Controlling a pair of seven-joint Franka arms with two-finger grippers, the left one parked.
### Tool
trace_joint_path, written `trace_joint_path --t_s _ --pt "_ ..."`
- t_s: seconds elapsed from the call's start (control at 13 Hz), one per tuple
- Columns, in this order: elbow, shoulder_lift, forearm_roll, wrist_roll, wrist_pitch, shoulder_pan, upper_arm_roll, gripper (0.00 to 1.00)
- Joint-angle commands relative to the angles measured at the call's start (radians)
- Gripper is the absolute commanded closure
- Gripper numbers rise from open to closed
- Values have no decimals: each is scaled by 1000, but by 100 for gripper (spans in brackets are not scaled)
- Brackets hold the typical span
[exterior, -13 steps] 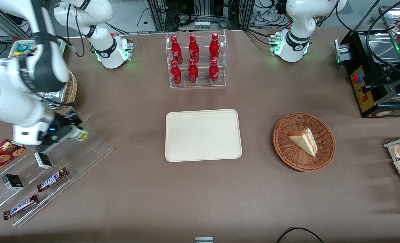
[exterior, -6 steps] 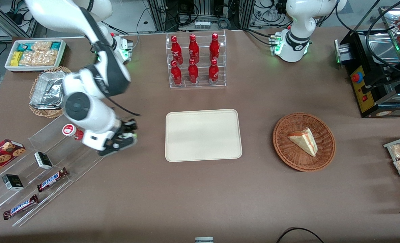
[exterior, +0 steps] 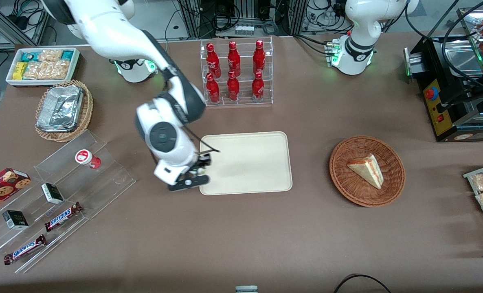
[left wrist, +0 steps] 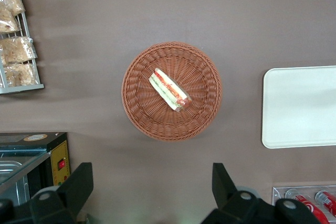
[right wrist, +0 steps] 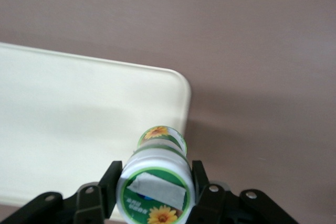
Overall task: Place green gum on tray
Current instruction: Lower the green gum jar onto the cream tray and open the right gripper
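Note:
The green gum (right wrist: 156, 184), a small bottle with a white-and-green lid and a sunflower label, sits between my gripper's fingers (right wrist: 203, 190). My gripper (exterior: 198, 167) is shut on it and holds it above the edge of the cream-beige tray (exterior: 249, 162) at the working arm's end, by the corner nearer the front camera. In the right wrist view the tray (right wrist: 73, 124) lies under the bottle, with its rounded corner just past it. In the front view the bottle is mostly hidden by the hand. The tray is bare.
A red-lidded bottle (exterior: 84, 158) stands on a clear stepped display (exterior: 62, 191) with candy bars and small boxes. A rack of red cola bottles (exterior: 235, 73) stands farther from the camera than the tray. A wicker basket (exterior: 343, 179) holds a sandwich toward the parked arm's end.
My arm has swung from the clear stepped display across the table to the tray's edge, carrying the green gum. The red-lidded bottle stays on the display.

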Motion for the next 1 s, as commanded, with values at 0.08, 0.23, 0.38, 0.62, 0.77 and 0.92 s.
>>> trace_joint_path --t_s 0.08,0.23,0.38,0.62,0.77,0.92 --pt "140 133 24 161 47 70 -11 100" --pt "164 170 24 230 82 110 -11 100" --pt "170 196 23 281 119 145 -11 100" --pt "170 219 23 318 133 177 -11 100" --pt "169 230 23 323 139 182 -11 100" --pt "169 238 21 323 143 184 -12 100"
